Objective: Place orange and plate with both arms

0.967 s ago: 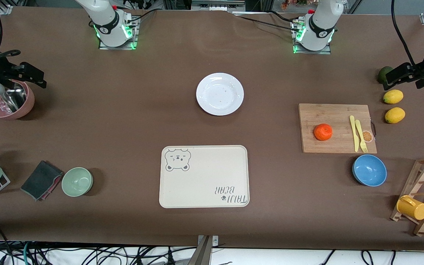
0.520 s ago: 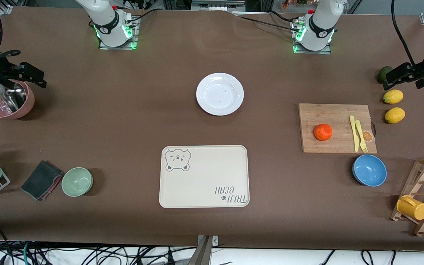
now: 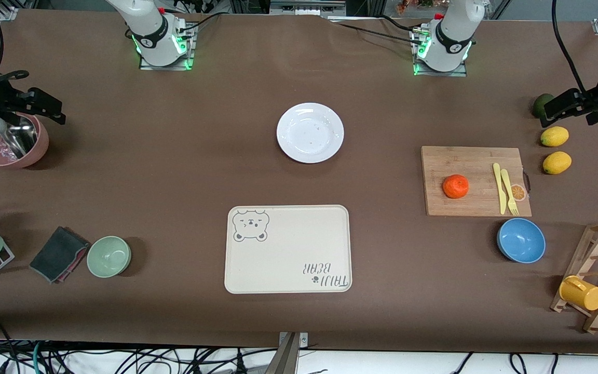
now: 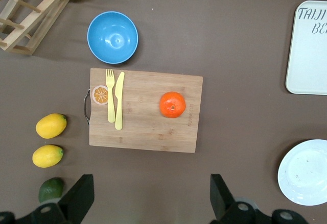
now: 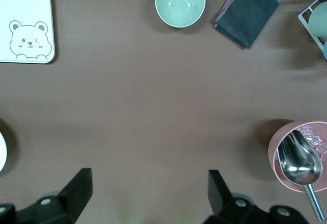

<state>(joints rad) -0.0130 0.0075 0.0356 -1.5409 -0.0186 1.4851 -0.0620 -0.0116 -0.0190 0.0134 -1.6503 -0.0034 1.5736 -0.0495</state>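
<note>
The orange (image 3: 456,186) sits on a wooden cutting board (image 3: 475,161) toward the left arm's end of the table; it also shows in the left wrist view (image 4: 172,104). The white plate (image 3: 310,132) lies bare on the table between the two arm bases and shows in the left wrist view (image 4: 306,173). My left gripper (image 3: 571,115) is open and empty, high over the table by the green fruit; its jaws stand wide apart (image 4: 152,198). My right gripper (image 3: 24,110) is open and empty, high over the pink bowl's end (image 5: 149,196).
A yellow knife and fork (image 3: 504,188) lie on the board. A cream bear-print tray (image 3: 287,249), blue bowl (image 3: 521,240), two lemons (image 3: 554,136), green fruit (image 3: 541,104), pink bowl with scoop (image 3: 39,148), green bowl (image 3: 109,256), dark cloth (image 3: 58,254) and wooden rack with yellow cup (image 3: 582,293) stand around.
</note>
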